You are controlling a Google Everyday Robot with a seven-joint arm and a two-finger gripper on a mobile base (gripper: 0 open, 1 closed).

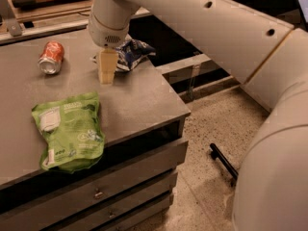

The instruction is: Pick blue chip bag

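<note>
The blue chip bag [131,53] is a small crumpled navy bag with white print. It lies near the far right edge of the grey table top [139,102]. The arm comes in from the upper right. My gripper [106,75] hangs just left of the bag and partly covers its left end. Its tan fingers point down at the table top, with the tips well above the surface.
An orange-red soda can [51,57] lies on its side at the far left. A flat bright-green pouch [69,130] lies near the front edge. Drawers sit under the table top. A speckled floor and a black bar [223,160] are to the right.
</note>
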